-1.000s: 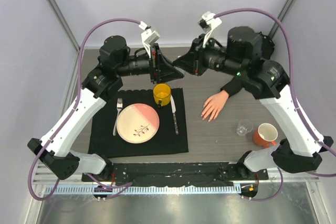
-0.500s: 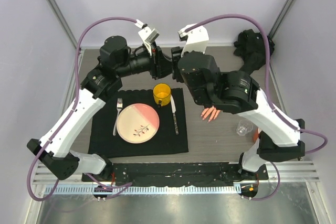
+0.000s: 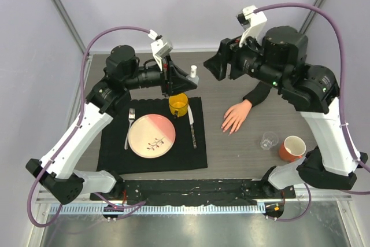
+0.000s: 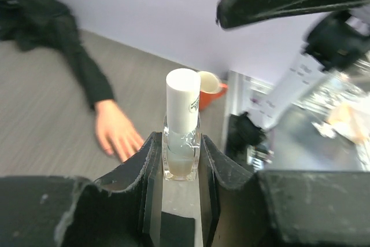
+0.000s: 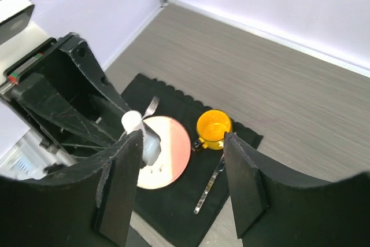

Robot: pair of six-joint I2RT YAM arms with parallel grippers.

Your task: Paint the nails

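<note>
The pale mannequin hand (image 3: 236,116) lies palm down on the table, its black sleeve running back to the right. Its nails (image 3: 229,129) are too small to make out. In the left wrist view the hand (image 4: 118,135) is blurred. My left gripper (image 3: 186,77) is held in the air above the mat's far edge, shut on a small clear bottle (image 4: 182,155) with a white cap (image 3: 193,71). My right gripper (image 3: 211,67) hangs just right of the bottle, open and with nothing in it. From the right wrist the bottle (image 5: 143,140) shows beside the left finger (image 5: 118,192).
A black placemat (image 3: 115,148) carries a pink-and-cream plate (image 3: 151,135), a fork (image 3: 129,126), a knife (image 3: 191,125) and a yellow mug (image 3: 178,103). A small clear glass (image 3: 268,140) and an orange mug (image 3: 292,148) stand at the front right.
My right gripper has opened and drawn back to the right, away from the bottle's cap. The left gripper still grips the bottle and has shifted slightly left.
</note>
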